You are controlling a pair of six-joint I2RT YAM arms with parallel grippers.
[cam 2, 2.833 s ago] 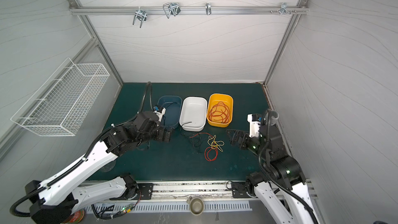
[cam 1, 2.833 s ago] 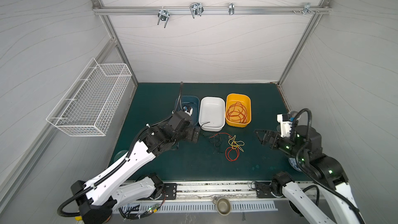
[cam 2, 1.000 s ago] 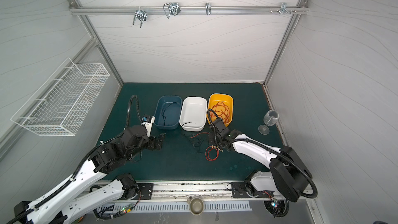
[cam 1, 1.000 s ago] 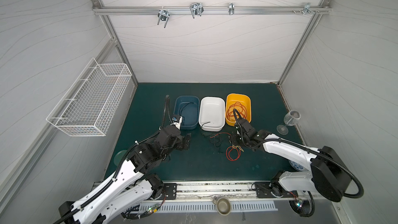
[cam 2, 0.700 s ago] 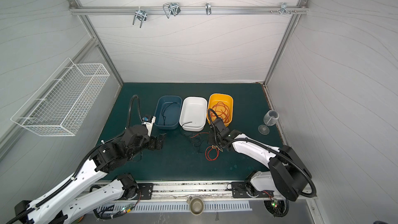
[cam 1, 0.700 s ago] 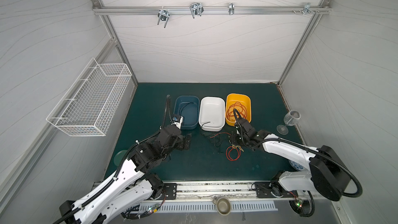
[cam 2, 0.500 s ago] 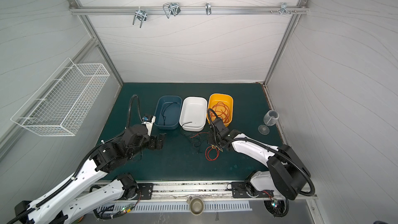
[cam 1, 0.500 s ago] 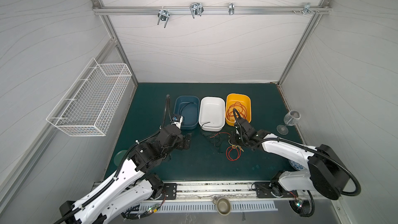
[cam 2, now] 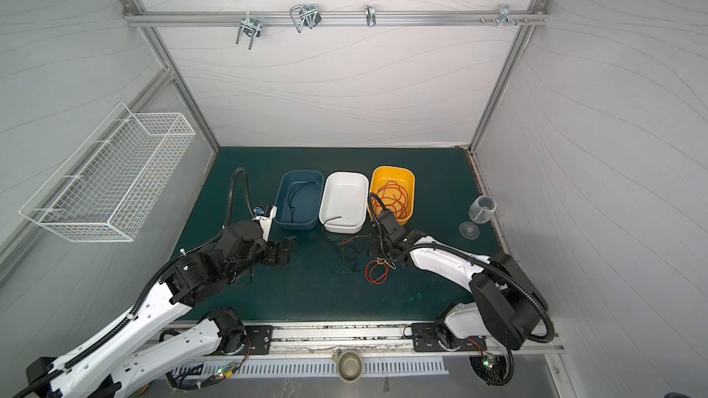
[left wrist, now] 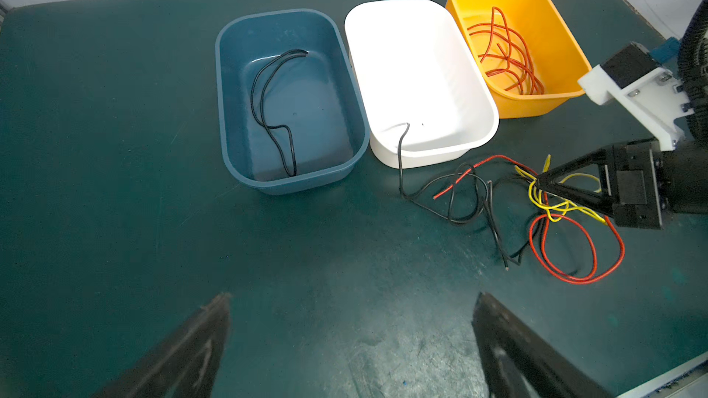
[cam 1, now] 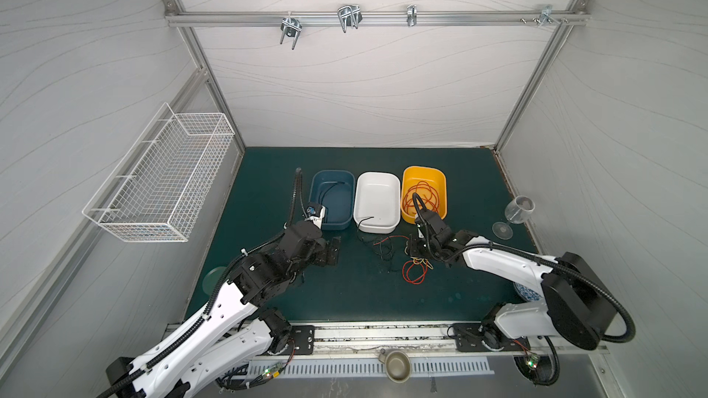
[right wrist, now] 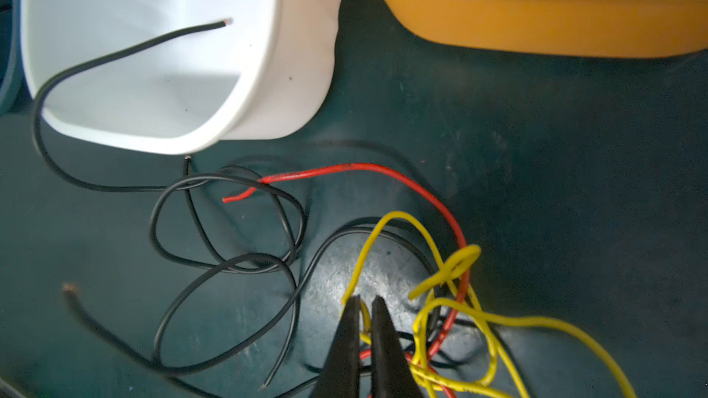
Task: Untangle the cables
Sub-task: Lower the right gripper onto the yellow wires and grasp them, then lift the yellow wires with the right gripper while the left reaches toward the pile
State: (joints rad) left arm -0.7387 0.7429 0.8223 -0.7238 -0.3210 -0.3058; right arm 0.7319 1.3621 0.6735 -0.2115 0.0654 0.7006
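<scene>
Three tubs sit just behind the tangled cables; right fingers pinch a yellow strand, left fingers gape empty.

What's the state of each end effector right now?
Left end effector: open, holding nothing.
Right end effector: closed on a yellow cable in the tangle.

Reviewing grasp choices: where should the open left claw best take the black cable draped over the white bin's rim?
Probably the lone stretch of the black cable just outside the white bin, from above: there it runs single, clear of the other cables.
</scene>
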